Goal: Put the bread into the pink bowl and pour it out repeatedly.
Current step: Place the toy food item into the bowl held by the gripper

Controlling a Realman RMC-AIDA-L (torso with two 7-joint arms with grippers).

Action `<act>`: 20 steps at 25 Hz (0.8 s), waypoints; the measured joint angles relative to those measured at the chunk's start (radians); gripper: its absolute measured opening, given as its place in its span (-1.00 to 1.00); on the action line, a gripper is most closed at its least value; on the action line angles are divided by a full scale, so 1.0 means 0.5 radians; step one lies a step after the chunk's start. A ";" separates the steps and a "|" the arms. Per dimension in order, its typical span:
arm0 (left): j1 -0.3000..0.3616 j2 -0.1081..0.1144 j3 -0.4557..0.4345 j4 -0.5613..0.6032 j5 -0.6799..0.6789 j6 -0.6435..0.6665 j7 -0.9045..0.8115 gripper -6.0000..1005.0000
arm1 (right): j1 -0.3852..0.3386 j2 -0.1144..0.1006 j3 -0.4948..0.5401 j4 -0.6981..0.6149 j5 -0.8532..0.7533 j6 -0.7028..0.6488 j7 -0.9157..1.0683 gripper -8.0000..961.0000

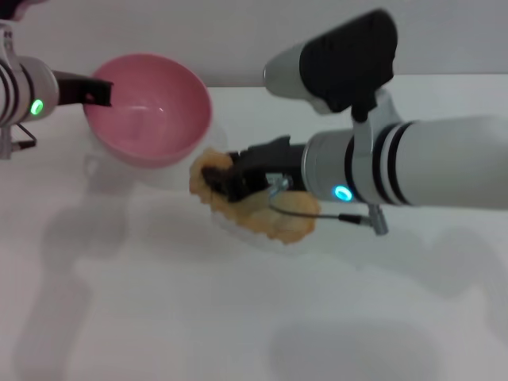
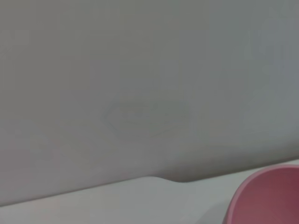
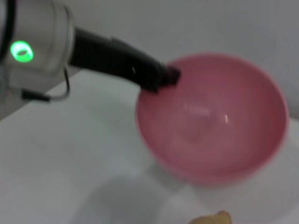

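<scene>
Judging by the empty, tipped round glossy pink plastic bowl (image 1: 151, 107), one pour is done and the long pale tan toy bread loaf with scalloped golden edges (image 1: 262, 208) awaits reloading above the white worktop (image 1: 159, 302). Left claw (image 1: 101, 91) grips the bowl's rim; right claw (image 1: 226, 181) is closing around the bread.

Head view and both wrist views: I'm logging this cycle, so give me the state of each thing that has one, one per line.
pink bowl: empty, tilted with its opening toward the camera, gripped at the rim.
bread: outside the bowl, beside it, pale side up, in the right gripper's grasp.
left gripper: shut on the bowl's rim.
right gripper: closing on the bread, low over the white table.
</scene>
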 joint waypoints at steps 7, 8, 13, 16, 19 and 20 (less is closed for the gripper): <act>0.029 -0.005 0.194 0.006 -0.112 -0.032 -0.015 -0.89 | 0.004 0.000 0.148 -0.196 -0.151 0.102 0.003 -0.37; 0.034 -0.006 0.225 0.017 -0.137 -0.034 -0.018 -0.89 | 0.009 0.000 0.167 -0.204 -0.165 0.109 0.003 -0.38; 0.046 -0.006 0.390 0.078 -0.189 -0.047 -0.063 -0.89 | 0.046 -0.001 0.237 -0.207 -0.194 0.096 -0.056 -0.46; 0.044 -0.007 0.485 0.117 -0.206 -0.050 -0.096 -0.89 | 0.071 0.000 0.244 -0.189 -0.236 0.050 -0.069 -0.48; 0.045 -0.009 0.550 0.150 -0.227 -0.050 -0.112 -0.89 | 0.091 0.000 0.243 -0.152 -0.253 -0.015 -0.079 -0.51; 0.047 -0.010 0.566 0.158 -0.234 -0.049 -0.115 -0.89 | 0.100 0.000 0.241 -0.129 -0.253 -0.041 -0.085 -0.52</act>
